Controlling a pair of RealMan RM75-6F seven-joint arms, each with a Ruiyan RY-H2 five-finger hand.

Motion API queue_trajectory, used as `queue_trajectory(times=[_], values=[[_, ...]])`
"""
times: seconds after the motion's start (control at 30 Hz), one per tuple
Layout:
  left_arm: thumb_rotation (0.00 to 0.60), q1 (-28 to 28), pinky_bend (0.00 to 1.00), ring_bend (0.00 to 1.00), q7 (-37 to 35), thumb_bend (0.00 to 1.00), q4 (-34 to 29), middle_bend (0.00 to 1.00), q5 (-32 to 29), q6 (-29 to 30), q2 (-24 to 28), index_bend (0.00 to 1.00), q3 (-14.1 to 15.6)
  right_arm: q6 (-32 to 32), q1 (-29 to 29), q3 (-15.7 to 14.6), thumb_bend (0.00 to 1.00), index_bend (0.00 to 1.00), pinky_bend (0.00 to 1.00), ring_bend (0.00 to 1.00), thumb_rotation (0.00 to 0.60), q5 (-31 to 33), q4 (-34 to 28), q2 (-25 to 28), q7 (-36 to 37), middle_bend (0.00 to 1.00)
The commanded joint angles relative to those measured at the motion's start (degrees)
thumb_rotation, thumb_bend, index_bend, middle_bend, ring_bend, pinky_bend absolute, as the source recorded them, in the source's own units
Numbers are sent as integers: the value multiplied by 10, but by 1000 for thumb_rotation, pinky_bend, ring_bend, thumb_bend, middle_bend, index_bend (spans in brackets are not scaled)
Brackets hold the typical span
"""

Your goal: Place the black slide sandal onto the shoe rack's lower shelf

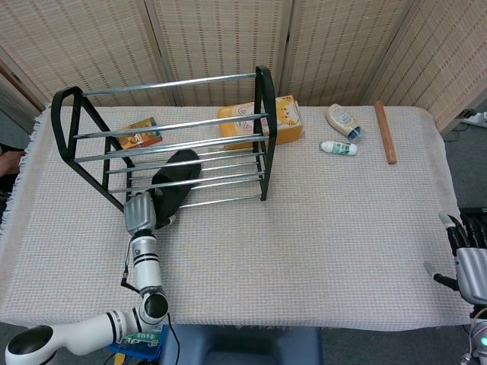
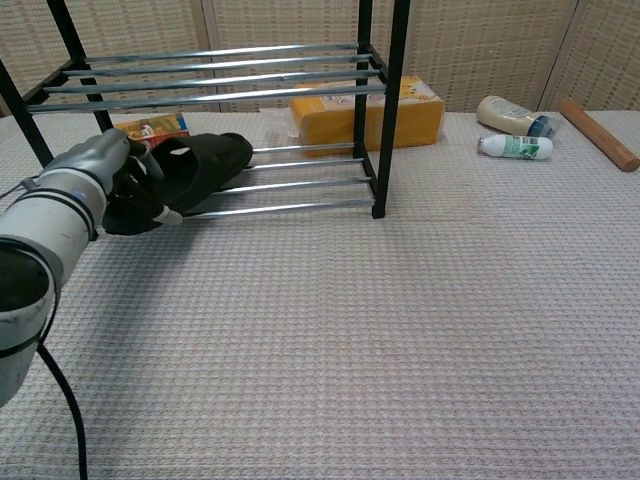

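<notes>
No legible text anywhere, printed orange box (image 1: 262,122) behind the shoe rack, small colourful packet (image 1: 140,133) at far left, green-labelled white bottle (image 1: 338,147) at far right, all lettering too small to read
</notes>
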Motion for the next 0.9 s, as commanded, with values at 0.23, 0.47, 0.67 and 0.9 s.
queue_trajectory(times=[0.23, 0.47, 0.67, 0.9], values=[[600, -13, 587, 220, -5, 113, -2, 260, -23, -14, 2, 137, -10, 3, -2, 1, 200, 0, 0, 23, 600, 1, 0, 2, 2, 109], [600, -15, 394, 16, -20, 88, -18, 76, -19, -11, 8, 11, -7, 4, -4, 0, 200, 0, 0, 23, 600, 1, 3, 0, 6, 109], [600, -18, 318, 0, -21, 4, -27, 5, -32, -12, 11, 0, -7, 6, -5, 1, 200, 0, 0, 23, 600, 1, 9, -2, 11, 109], [600, -16, 287, 0, -36, 0, -52, 0, -21, -11, 20, 0, 3, 8, -7, 1, 200, 0, 0, 23, 600, 1, 13, -2, 16, 109]])
